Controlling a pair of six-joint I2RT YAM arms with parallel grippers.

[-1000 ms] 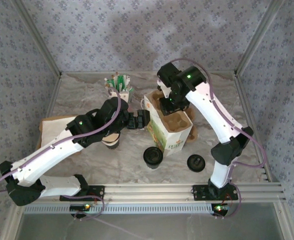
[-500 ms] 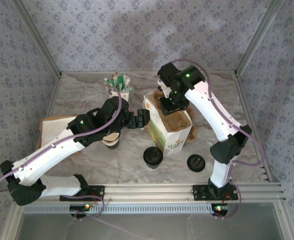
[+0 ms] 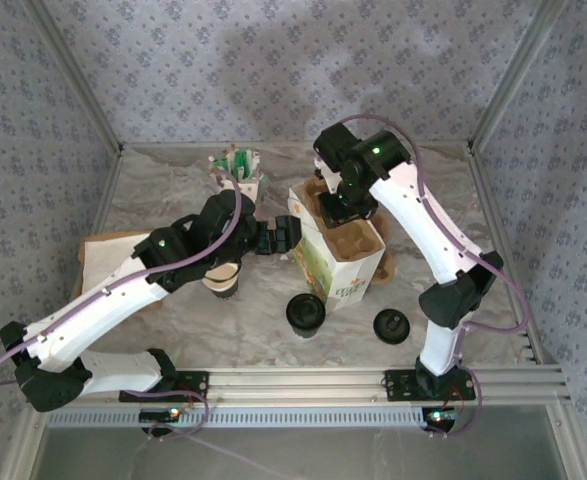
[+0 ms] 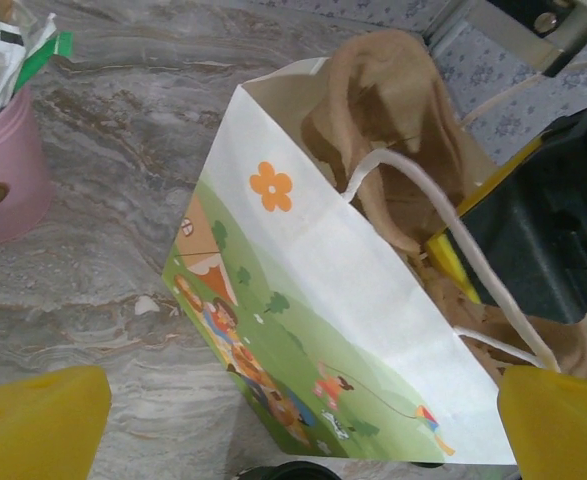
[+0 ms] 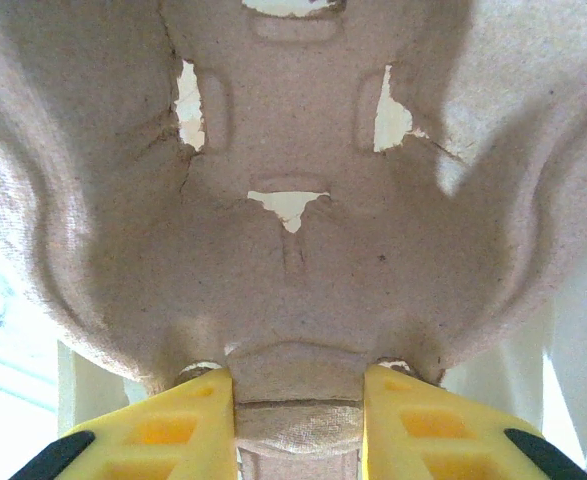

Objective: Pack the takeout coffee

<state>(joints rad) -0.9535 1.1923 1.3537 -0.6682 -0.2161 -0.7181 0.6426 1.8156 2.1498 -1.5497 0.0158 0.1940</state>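
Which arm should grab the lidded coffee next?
Left. Its tool is open beside the bag, holding nothing, with the takeout coffee close by. The right tool is shut on the pulp carrier inside the bag.

marbled table (image 3: pixel 173 195), white bag (image 3: pixel 348 272), takeout coffee (image 3: pixel 306 313)

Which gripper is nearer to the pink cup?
Left. The left gripper is beside the bag, near the pink cup; right gripper is farther, over the bag, holding the carrier.
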